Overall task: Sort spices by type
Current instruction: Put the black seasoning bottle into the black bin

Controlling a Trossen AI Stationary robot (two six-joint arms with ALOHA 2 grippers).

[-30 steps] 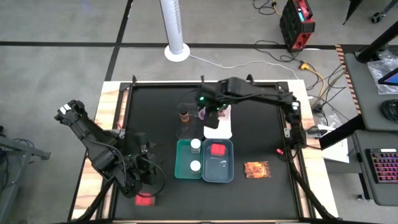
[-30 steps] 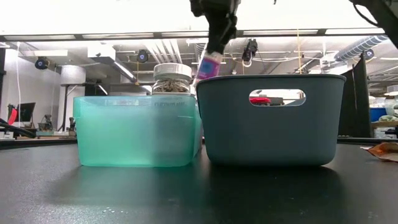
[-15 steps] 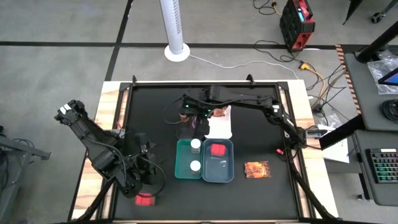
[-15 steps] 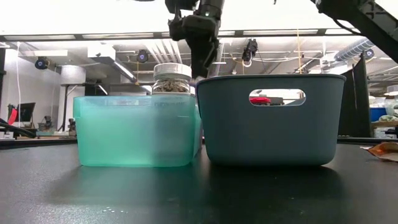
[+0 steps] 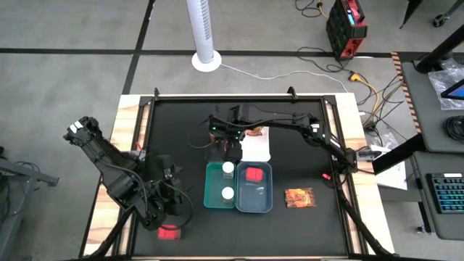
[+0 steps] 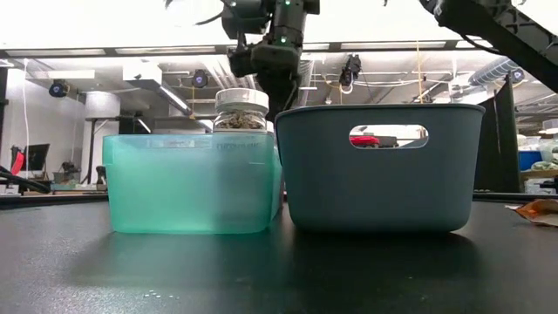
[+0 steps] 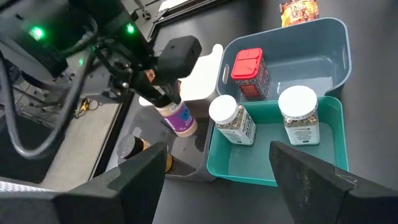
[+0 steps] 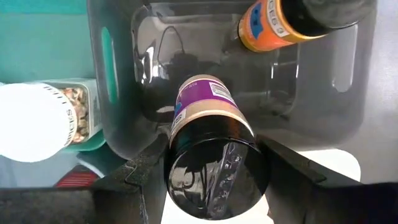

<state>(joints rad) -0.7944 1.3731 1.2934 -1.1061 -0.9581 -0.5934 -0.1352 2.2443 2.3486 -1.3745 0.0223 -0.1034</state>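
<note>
Around your black table (image 5: 181,116) you see grey concrete floor (image 5: 72,80) crossed by dark tape lines, a white tower fan (image 5: 204,36) behind, a red machine (image 5: 346,27) with trailing cables, and a keyboard (image 5: 448,203) on the desk to the right.

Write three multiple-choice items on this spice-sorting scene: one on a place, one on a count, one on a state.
1. Where does the purple bottle hang?
A. over the clear tray
B. in the teal tray
C. on the bare table

2. How many white-capped jars stand in the teal tray?
A. one
B. two
C. three

3. What is the right hand doing?
A. gripping the purple bottle
B. open and empty
C. holding a red box

Key: 1 A, the right wrist view shows the clear tray below it. 2 B, the left wrist view shows both. 3 A, its fingers clamp the cap.
</note>
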